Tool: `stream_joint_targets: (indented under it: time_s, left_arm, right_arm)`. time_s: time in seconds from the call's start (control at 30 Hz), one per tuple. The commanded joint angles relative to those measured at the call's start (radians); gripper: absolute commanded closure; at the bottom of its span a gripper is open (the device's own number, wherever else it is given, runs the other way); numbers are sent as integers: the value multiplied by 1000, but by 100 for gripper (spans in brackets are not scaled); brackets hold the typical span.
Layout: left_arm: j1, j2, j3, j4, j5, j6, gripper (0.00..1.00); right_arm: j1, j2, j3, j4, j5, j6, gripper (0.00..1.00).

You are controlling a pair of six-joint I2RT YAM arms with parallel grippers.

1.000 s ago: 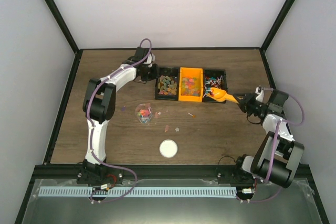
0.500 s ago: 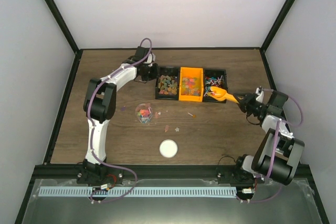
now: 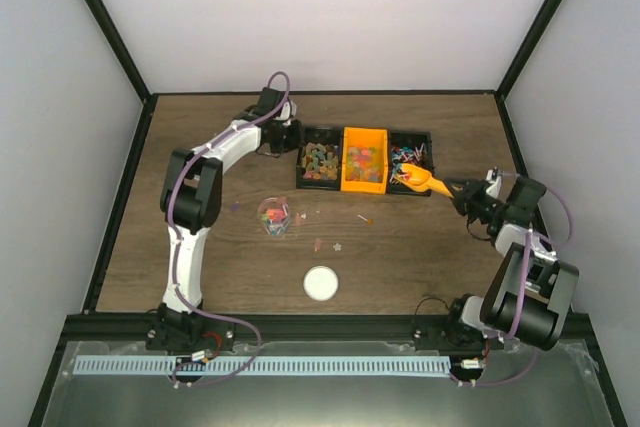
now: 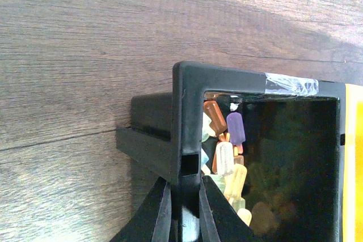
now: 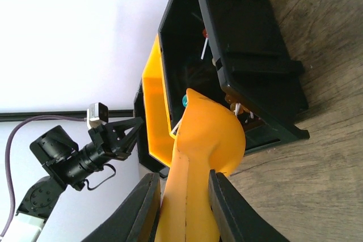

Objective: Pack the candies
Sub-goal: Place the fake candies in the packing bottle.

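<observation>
The candies lie in three bins at the back: gummies in the left black bin (image 3: 320,163), red and yellow bits in the orange bin (image 3: 364,159), thin wrapped pieces in the right black bin (image 3: 410,155). My left gripper (image 3: 288,134) is shut on the left bin's wall (image 4: 186,140); popsicle-shaped candies (image 4: 227,151) lie inside. My right gripper (image 3: 468,193) is shut on the orange scoop (image 3: 418,180), whose bowl (image 5: 210,134) hangs over the right bin's near edge. A clear cup (image 3: 274,215) with some candies stands left of centre.
A white round lid (image 3: 320,283) lies near the front middle. A few loose candies (image 3: 330,244) are scattered on the wooden table between the cup and the bins. Black frame posts and white walls enclose the table.
The right wrist has shifted slightly to the left and front, drawing the scoop a little with it. The left arm has not moved.
</observation>
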Motion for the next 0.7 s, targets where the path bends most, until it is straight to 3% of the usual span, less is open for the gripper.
stream_joint_targets:
  time_s: [0.0, 0.3, 0.67]
  left_arm:
    - [-6, 45, 27, -33, 49, -35, 91]
    - [-6, 46, 44, -51, 42, -24, 91]
    - [-6, 24, 13, -49, 34, -30, 91]
  right_arm:
    - [8, -6, -4, 86, -16, 29, 99]
    - [20, 1, -149, 403, 48, 253, 99]
    - [-33, -50, -171, 479, 29, 329, 99]
